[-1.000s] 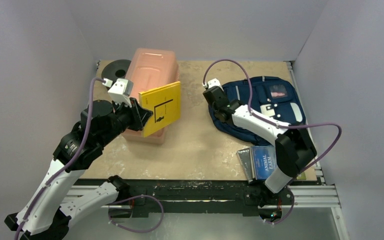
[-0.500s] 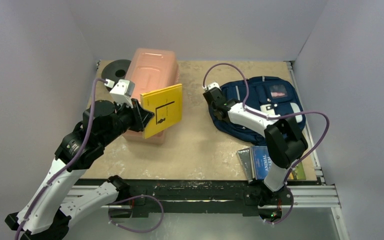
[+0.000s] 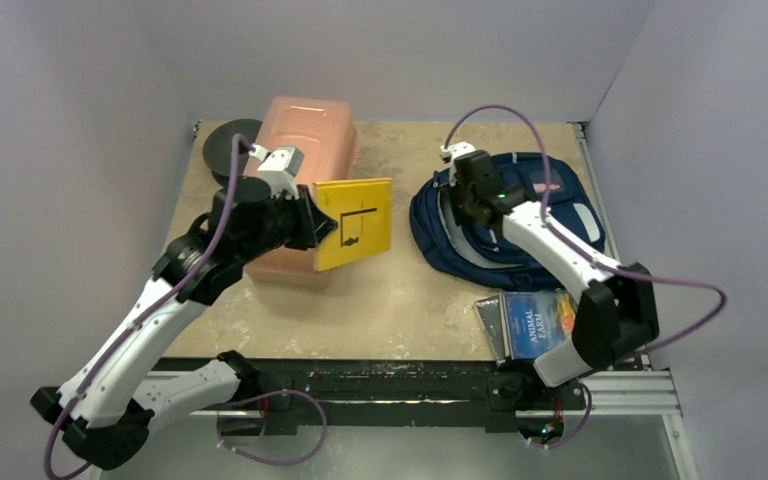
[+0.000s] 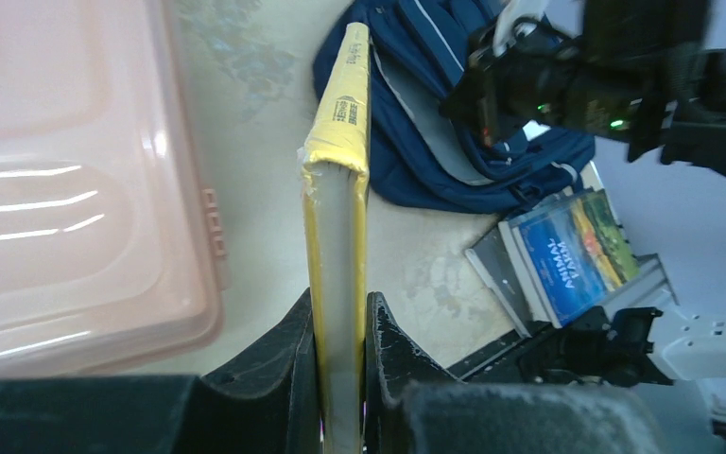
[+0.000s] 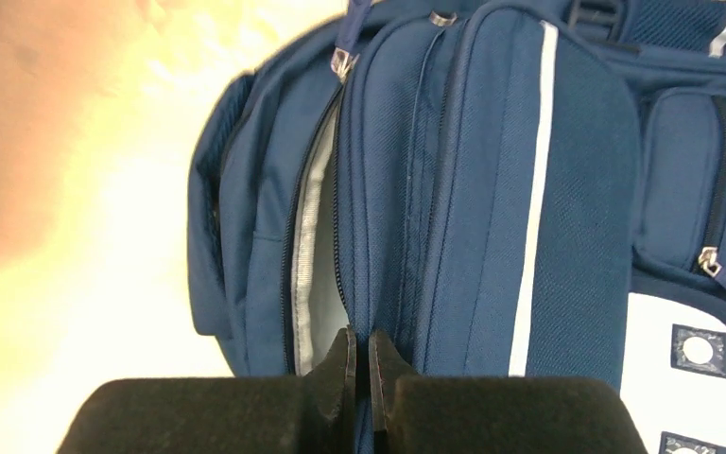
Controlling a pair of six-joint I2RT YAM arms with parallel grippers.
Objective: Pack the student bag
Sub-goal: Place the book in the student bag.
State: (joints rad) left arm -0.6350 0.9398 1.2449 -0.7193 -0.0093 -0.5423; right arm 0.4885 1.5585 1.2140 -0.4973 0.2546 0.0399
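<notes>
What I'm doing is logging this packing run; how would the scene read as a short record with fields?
Left gripper: shut on yellow book, held on edge in the air beside the pink translucent plastic box
Right gripper: shut on the zip edge of the navy blue fabric backpack
Backpack main compartment: unzipped, grey lining showing
Unpacked on table: blue "Animal Farm" book, at the near edge
Inside the bag: cannot tell

The left arm (image 3: 150, 320) and the right arm (image 3: 550, 245) have smooth white link shells joined by chunky black joint housings. A purple cable (image 3: 490, 108) loops loosely along each. A small white camera box (image 3: 282, 163) tops the wrist, a green light (image 4: 613, 123) glows on the right arm, and the fingers (image 5: 338, 364) are matte black wedges.
</notes>
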